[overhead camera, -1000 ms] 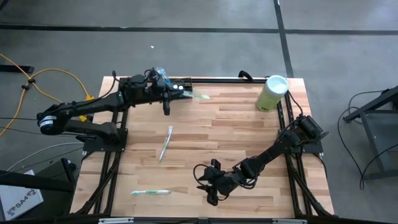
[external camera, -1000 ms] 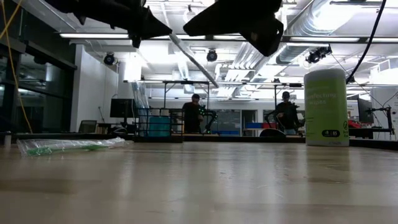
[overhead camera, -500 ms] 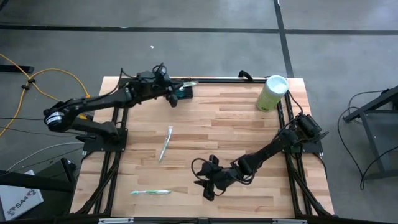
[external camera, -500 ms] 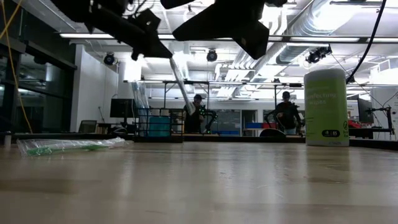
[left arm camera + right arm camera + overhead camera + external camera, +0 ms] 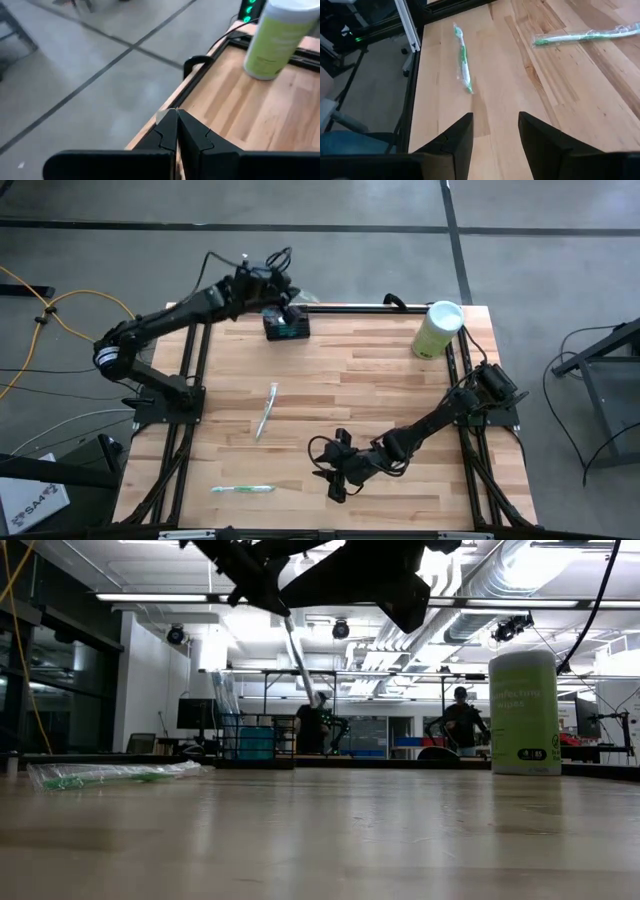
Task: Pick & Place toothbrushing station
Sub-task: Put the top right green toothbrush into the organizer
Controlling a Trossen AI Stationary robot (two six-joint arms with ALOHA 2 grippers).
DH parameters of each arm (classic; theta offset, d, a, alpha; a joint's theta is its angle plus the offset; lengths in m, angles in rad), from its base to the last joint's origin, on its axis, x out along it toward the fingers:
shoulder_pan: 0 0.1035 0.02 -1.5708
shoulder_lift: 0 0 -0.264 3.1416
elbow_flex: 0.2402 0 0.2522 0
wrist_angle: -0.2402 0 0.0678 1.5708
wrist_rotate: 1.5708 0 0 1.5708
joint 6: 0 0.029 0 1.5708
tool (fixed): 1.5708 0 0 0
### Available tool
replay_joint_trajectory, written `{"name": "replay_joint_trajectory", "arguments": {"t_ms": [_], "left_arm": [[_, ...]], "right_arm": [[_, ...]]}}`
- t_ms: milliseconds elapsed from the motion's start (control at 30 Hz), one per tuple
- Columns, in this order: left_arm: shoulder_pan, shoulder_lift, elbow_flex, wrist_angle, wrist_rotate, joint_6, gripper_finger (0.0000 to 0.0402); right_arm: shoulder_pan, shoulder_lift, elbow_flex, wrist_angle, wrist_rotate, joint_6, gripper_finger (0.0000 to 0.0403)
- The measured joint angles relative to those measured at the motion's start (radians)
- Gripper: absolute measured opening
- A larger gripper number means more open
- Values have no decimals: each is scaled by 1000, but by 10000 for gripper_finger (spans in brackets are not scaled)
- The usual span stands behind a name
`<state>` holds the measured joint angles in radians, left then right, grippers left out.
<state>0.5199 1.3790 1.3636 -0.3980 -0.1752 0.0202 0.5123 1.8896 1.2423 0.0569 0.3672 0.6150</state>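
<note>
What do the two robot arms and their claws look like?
Both arms are dark, slim and jointed. The left arm has a white band near its base joint and loose black cables looping over its claw. The right claw has two flat, dark, angular fingers, with black cable coiled around it.

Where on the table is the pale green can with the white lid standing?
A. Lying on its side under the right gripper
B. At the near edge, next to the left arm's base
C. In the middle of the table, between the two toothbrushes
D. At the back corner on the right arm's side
D: the high view shows the green can upright at the table's far corner, on the right arm's side, away from both wrapped toothbrushes.
</note>
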Motion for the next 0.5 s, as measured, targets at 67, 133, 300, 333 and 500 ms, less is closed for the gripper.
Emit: {"name": "replay_joint_trajectory", "arguments": {"t_ms": [67, 133, 300, 333, 500], "left_arm": [[17, 17, 61, -82, -6, -10, 0], [33, 31, 110, -137, -7, -17, 0], [63, 39, 168, -221, -7, -18, 0], [69, 39, 171, -228, -7, -18, 0], [89, 39, 175, -295, -7, -21, 0]], "right_arm": [[-3, 0, 0, 0, 0, -7, 148], [-3, 0, 0, 0, -2, -9, 148], [-3, 0, 0, -1, -3, -9, 148], [-3, 0, 0, -1, -3, -9, 148], [-3, 0, 0, -1, -3, -8, 148]]}}
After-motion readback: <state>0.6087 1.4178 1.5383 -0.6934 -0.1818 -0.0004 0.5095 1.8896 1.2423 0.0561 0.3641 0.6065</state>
